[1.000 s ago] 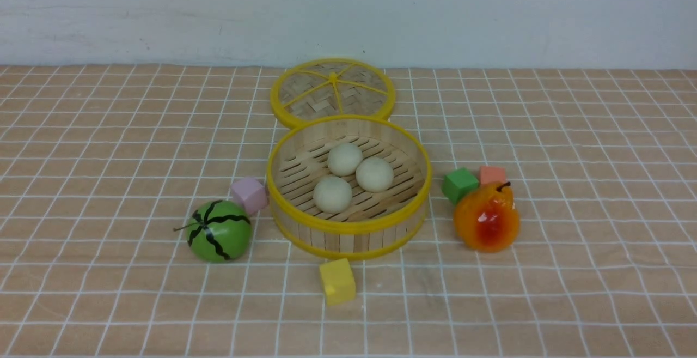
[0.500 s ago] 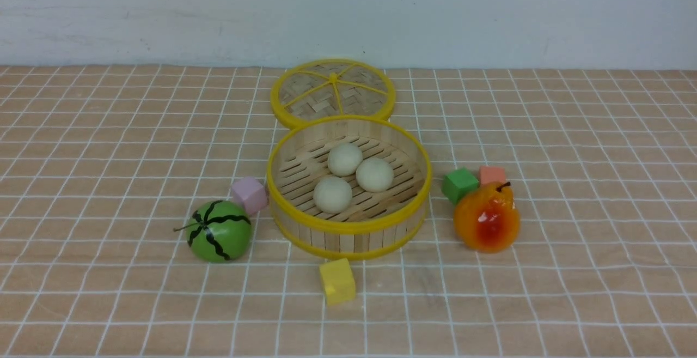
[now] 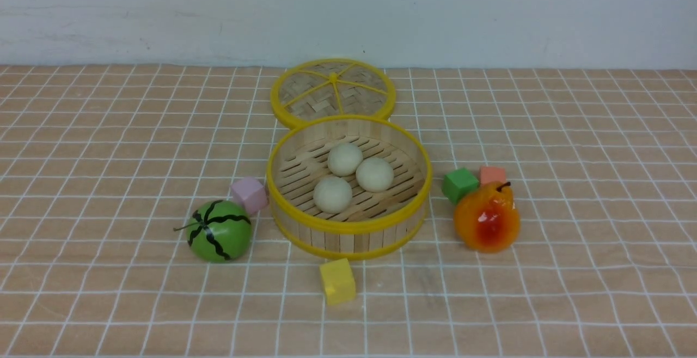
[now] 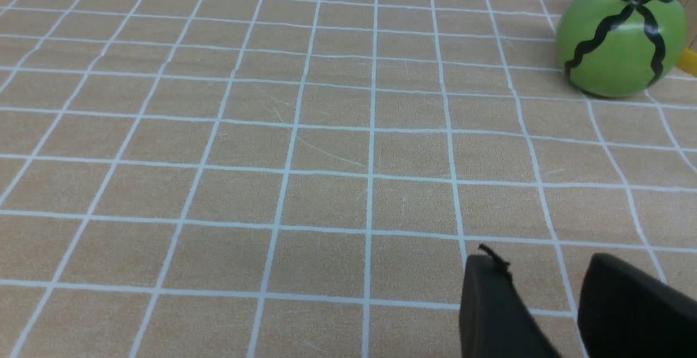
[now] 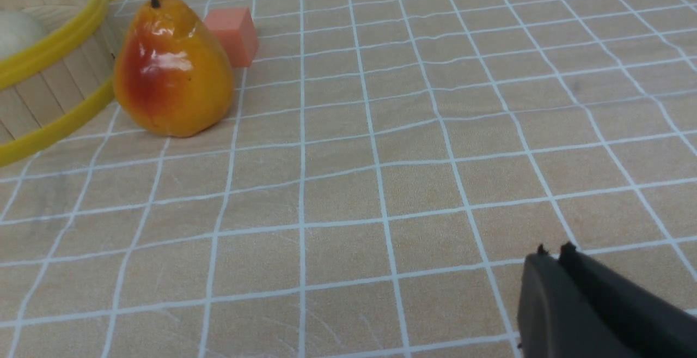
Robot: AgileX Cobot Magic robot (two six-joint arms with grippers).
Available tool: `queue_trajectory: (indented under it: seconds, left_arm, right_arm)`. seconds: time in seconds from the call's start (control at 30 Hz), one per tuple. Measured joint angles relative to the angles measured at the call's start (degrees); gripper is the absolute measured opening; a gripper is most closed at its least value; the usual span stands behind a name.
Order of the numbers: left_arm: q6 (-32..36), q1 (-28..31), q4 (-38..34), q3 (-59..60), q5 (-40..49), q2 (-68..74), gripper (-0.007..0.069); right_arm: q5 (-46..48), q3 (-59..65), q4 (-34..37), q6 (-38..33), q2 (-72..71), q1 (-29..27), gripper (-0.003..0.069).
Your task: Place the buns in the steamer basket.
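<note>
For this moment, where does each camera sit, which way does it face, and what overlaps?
Front: between the arms, looking forward at the steamer basket holding three buns; no robot parts.
Left wrist: on the left arm, facing the cloth; left end effector open.
Right wrist: on the right arm, facing the cloth; right end effector shut.
Shared: front and left wrist show the melon; front and right wrist, the pear.

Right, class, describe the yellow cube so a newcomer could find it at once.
Find the round steamer basket mid-table. Just in front of it, on the robot's side, sits a small cube. It alone is yellow; the other cubes are purple, green and salmon.
</note>
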Motion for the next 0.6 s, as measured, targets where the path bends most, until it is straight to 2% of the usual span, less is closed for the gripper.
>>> queue_trajectory:
  seconds: [0.6]
  left_arm:
    - [0.0,0.0,0.0,0.0,0.0,0.0,0.0238]
  right_arm:
    - [0.0,0.0,0.1,0.0,0.0,0.0,0.0040]
